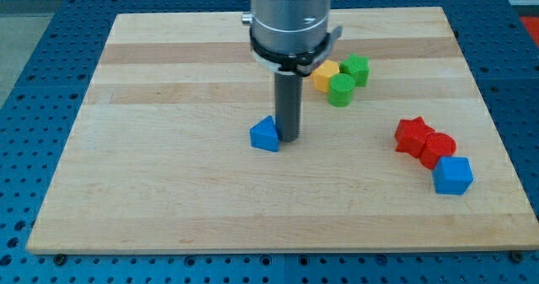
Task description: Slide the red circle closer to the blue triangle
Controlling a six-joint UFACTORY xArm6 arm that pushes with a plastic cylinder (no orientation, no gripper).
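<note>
My tip point(288, 139) sat just right of the blue triangle point(265, 136), no jaws on this rod, red circle point(438, 148) well right, touching red star point(412, 136) and blue cube point(453, 175).

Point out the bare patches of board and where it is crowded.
Bare: the wooden board left of the blue triangle, and the strip below it. Also bare is the gap between my tip and the red star. Crowded: the red star, red circle and blue cube at right; the yellow block and two green blocks near the top.
</note>
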